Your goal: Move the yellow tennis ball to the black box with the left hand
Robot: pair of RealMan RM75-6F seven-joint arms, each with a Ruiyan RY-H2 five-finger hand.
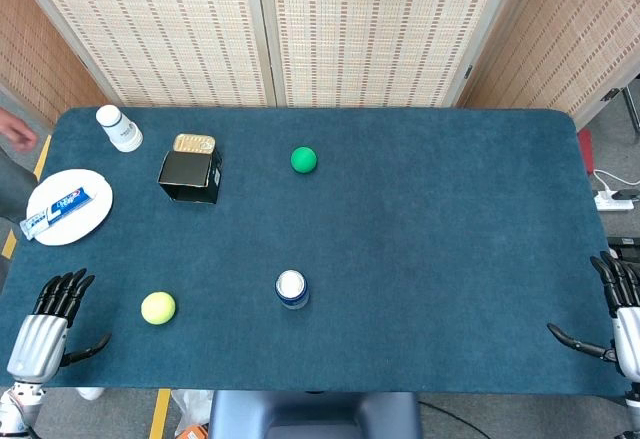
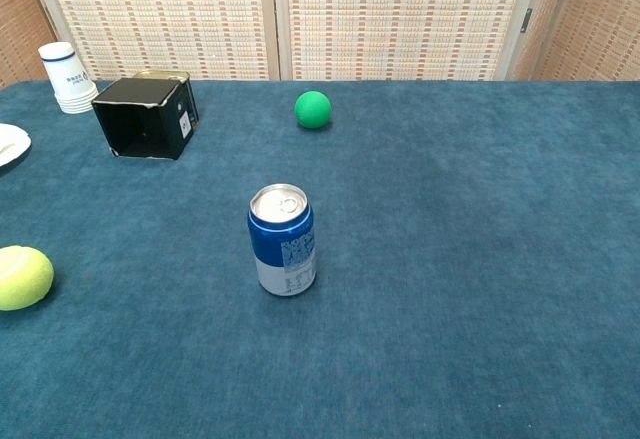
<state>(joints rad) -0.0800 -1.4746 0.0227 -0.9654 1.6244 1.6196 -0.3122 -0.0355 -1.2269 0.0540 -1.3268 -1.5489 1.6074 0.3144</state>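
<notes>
Resting untouched on the blue felt desk (image 1: 420, 239), the fuzzy yellow tennis ball (image 1: 158, 307) is seen from the head view near the front left edge, just beside the left hand (image 1: 48, 324), whose fingers are spread apart and hold nothing. The right hand (image 1: 615, 324) is parked at the far right edge, likewise spread and empty, judged to be kept out of the way since the task calls only for the left. The black square box (image 1: 190, 176) is set further back on the left with its mouth turned toward the robot, well apart from the ball. A green ball (image 1: 303, 159) and a blue drinks can (image 1: 291, 288) are placed toward the middle.

From the chest view, the tennis ball (image 2: 22, 277) is cut by the left border; being round, no long axis or heading can be assigned. The box (image 2: 148, 117) shows its open front. Neither hand is shown here.
</notes>
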